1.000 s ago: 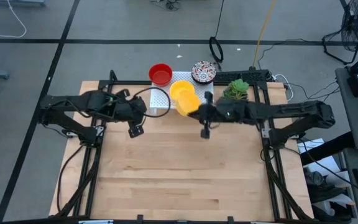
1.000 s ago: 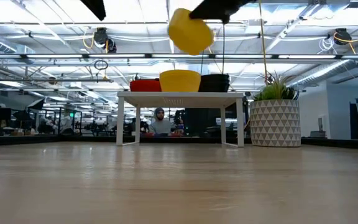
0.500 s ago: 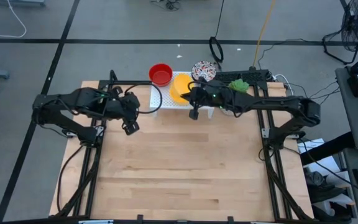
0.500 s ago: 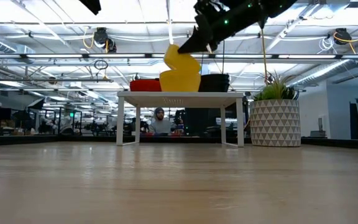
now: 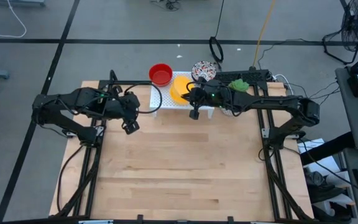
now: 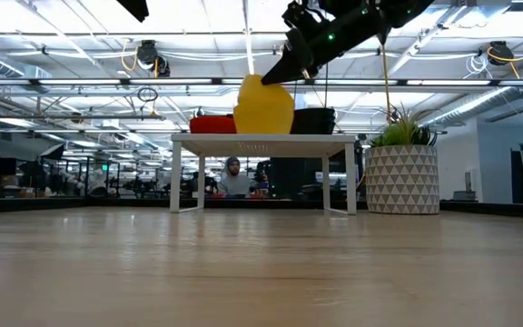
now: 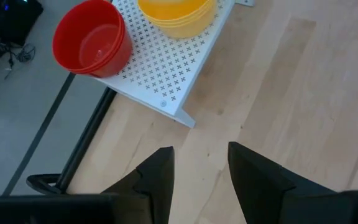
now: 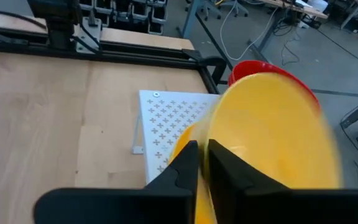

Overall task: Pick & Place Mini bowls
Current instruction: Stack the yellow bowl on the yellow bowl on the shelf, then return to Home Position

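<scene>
High view first: we see the right tool (image 5: 193, 106) reaching over the white perforated stand (image 5: 160, 99) at the far edge of the desk (image 5: 179, 168), with a yellow bowl (image 5: 180, 89) under it. From the right wrist view, its fingers (image 8: 188, 163) sit close together with the rim of a tilted yellow bowl (image 8: 272, 143) pinched between them, right above the yellow stack (image 8: 185, 146) on the stand. In the low view that bowl (image 6: 263, 102) is touching or nearly touching the stack, and we cannot tell which.

We find the red bowls (image 5: 160, 73) stacked at the stand's left end and the floral bowls (image 5: 202, 70) at its right end, next to the potted plant (image 5: 236, 88).

Our left tool (image 5: 130, 121) hangs above the desk just in front of the stand's left end. In the left wrist view its fingers (image 7: 157, 177) are spread apart with nothing between them.
</scene>
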`<state>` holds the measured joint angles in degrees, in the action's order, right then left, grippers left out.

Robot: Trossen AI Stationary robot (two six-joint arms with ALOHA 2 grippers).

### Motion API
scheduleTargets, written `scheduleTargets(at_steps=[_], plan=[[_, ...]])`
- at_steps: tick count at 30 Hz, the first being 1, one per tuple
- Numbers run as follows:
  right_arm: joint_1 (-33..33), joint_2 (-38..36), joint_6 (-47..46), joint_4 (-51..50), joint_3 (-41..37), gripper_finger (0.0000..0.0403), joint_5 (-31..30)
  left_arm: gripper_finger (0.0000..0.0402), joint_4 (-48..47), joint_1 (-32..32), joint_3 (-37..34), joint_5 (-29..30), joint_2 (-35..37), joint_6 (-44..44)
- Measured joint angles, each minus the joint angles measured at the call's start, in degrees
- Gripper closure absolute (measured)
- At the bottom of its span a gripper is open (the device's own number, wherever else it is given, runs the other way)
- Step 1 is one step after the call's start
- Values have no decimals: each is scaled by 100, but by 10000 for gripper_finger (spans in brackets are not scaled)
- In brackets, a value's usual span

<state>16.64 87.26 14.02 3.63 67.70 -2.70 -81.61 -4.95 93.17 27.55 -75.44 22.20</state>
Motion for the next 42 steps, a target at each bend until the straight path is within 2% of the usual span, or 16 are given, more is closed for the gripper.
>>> scheduleTargets(at_steps=[5,11,17,21,25,29,36,42], plan=[[20,0,80,-16,2,353,-10,250,0,0,0,29,0,0],[24,-92,243,-21,2,293,-42,250,-1,0,0,124,0,-1],[-99,-741,356,-155,4,245,-43,250,-8,0,0,147,17,-275],[-338,-1443,354,-489,9,236,-22,250,-239,-3,-2,94,40,-510],[-550,-2120,339,-1048,7,240,-20,250,-299,-4,-7,439,240,-119],[-654,-2739,53,-1677,-23,242,-33,250,-484,-34,-7,668,761,348],[-664,-3911,-345,-1726,-1060,242,-67,250,-510,-449,-160,1021,2029,1254],[-664,-4933,-661,-697,-2562,241,-179,250,-328,-840,-854,1609,3038,1862]])
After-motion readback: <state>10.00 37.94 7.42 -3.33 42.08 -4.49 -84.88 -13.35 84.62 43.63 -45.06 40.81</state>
